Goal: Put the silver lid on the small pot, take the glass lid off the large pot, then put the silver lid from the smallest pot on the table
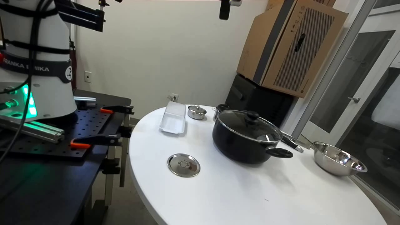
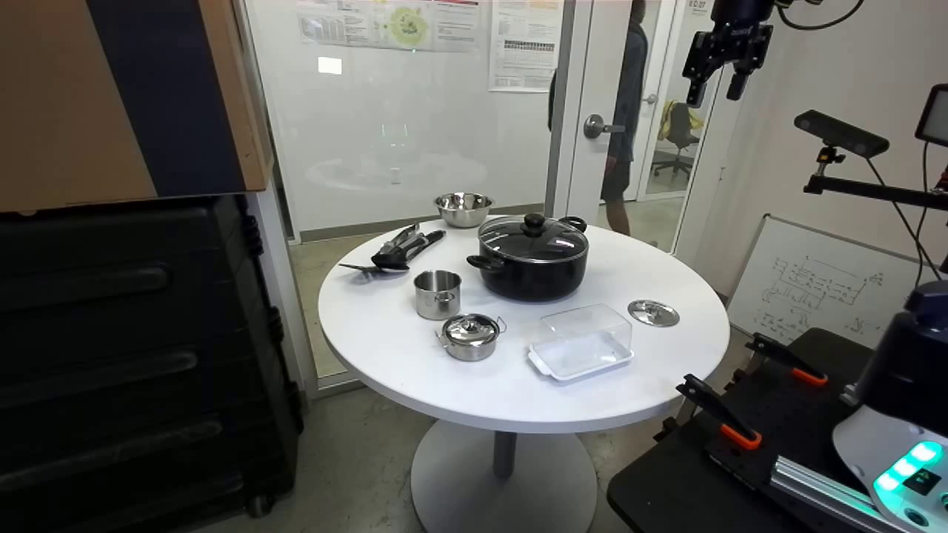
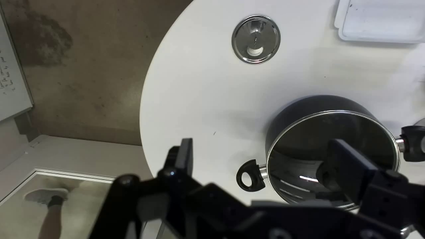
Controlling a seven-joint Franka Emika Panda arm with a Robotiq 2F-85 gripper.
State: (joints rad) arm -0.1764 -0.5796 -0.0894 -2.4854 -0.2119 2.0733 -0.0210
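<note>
Pincer (image 2: pixel 715 90): you have it spread wide; in an exterior view it hangs in the air, well above the round white bench (image 2: pixel 385 326).
Loose silver lid (image 3: pixel 256 39): lies flat on your bench, well apart from the large pot (image 2: pixel 533 281) and near the white container (image 2: pixel 585 357) in an exterior view.
Glass lid (image 2: pixel 533 240): rests on the large pot, its black knob (image 2: pixel 533 220) pointing up; in your wrist view one of the pincer's fingers (image 3: pixel 352 171) covers part of it.
Open silver pot (image 2: pixel 435 300): stands upright near the large pot, its mouth open upward.
Lidded silver pot (image 2: pixel 471 351): stands upright between the open silver pot and the white container, a second silver lid (image 2: pixel 472 326) resting on it.
Steel bowl (image 2: pixel 464 213): stands near the edge of your bench in both exterior views.
Utensils (image 2: pixel 400 254): lie near the steel bowl; you see their black parts in an exterior view.
</note>
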